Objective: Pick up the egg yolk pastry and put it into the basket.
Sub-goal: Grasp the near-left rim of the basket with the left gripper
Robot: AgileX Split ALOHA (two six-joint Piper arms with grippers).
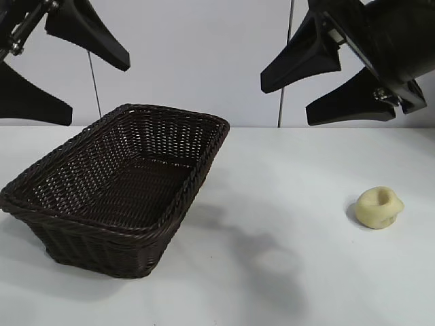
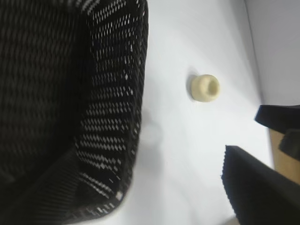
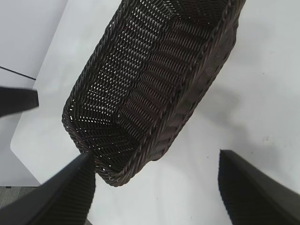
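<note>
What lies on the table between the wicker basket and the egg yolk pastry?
Nothing: only bare white table separates the basket from the egg yolk pastry, as the exterior and left wrist views show.

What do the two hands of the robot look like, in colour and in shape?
Both hands are matte black. The right hand has two long wedge-shaped fingers that taper to blunt tips, with small metal screws near their base. The left hand has fingers of the same shape. The inner finger faces are finely ribbed.
</note>
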